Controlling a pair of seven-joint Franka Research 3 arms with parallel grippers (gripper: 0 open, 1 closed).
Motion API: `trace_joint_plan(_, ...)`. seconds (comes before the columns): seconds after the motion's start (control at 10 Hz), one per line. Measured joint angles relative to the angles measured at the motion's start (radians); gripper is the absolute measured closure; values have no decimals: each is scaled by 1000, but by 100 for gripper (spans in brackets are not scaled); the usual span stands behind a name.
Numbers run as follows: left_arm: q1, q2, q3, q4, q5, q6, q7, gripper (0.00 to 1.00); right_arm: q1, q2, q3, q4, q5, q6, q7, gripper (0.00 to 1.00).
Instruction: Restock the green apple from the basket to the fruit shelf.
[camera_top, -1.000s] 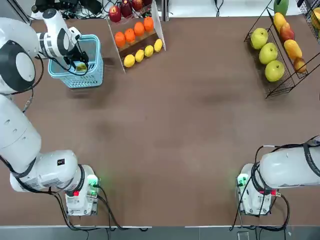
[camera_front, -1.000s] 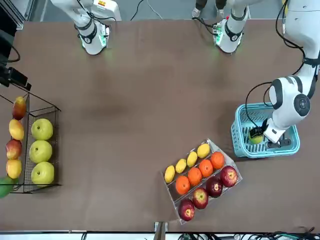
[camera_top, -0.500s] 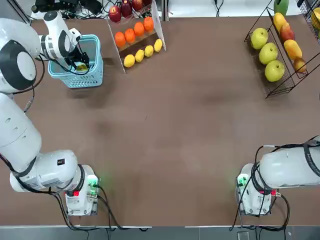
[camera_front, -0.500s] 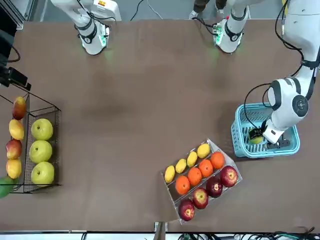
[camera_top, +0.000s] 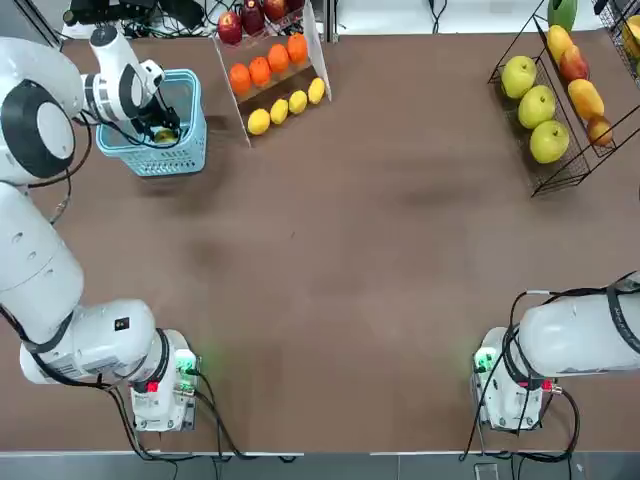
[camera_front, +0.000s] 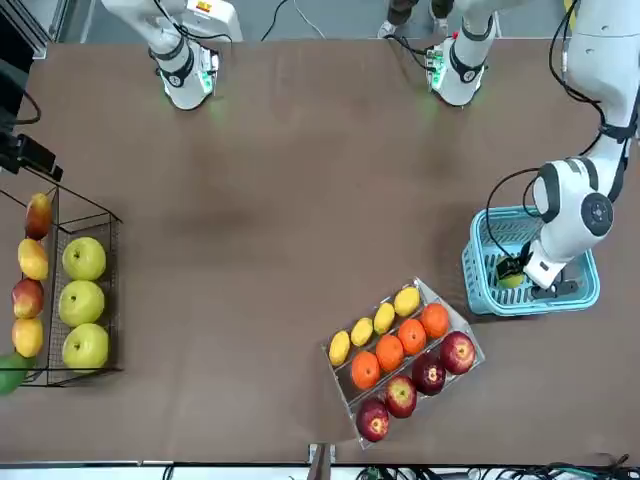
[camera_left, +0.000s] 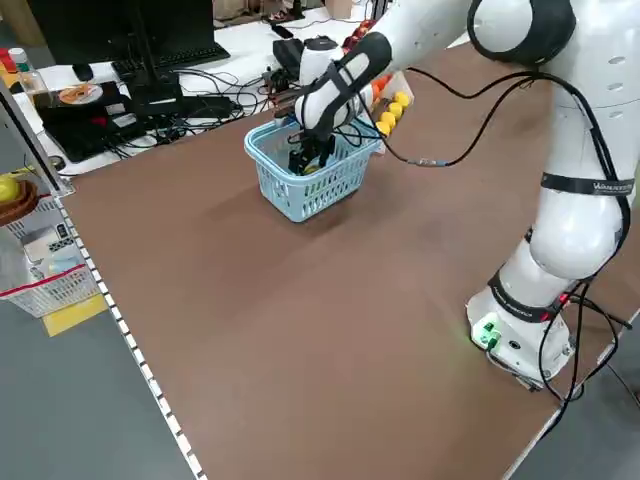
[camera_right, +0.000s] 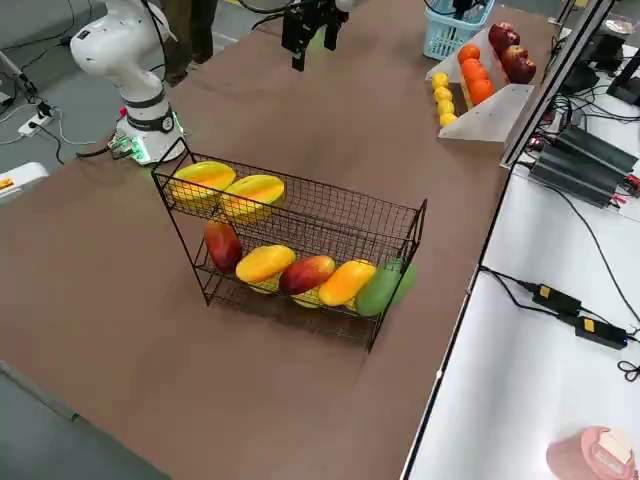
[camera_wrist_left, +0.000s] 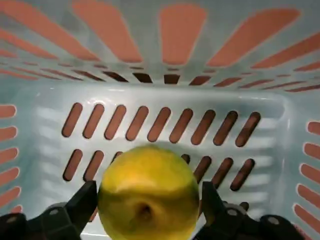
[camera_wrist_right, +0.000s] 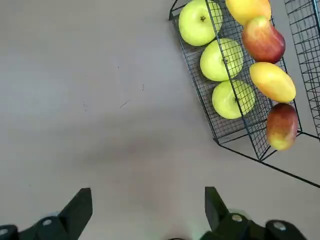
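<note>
The left gripper's fingers sit one on each side of the green apple, touching or nearly touching its skin; I cannot tell whether they are pinching it. The left gripper is down inside the basket, where the apple rests on the floor. Across the table from the basket stands the fruit shelf, and the right gripper hangs idle above bare tabletop, fingers spread. This looks like the pick-up step. Next comes a firm squeeze, then a straight lift clear of the basket's rim.
</note>
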Motion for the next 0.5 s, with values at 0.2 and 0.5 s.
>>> trace_joint_plan(0.2, 0, 5, 0, 0, 0, 1, 0, 7, 0, 0, 0, 0, 0, 1, 0, 0)
trace_joint_plan(0.5, 0, 7, 0, 0, 0, 5, 0, 12, 10, 0, 2, 0, 1, 1, -1, 0)
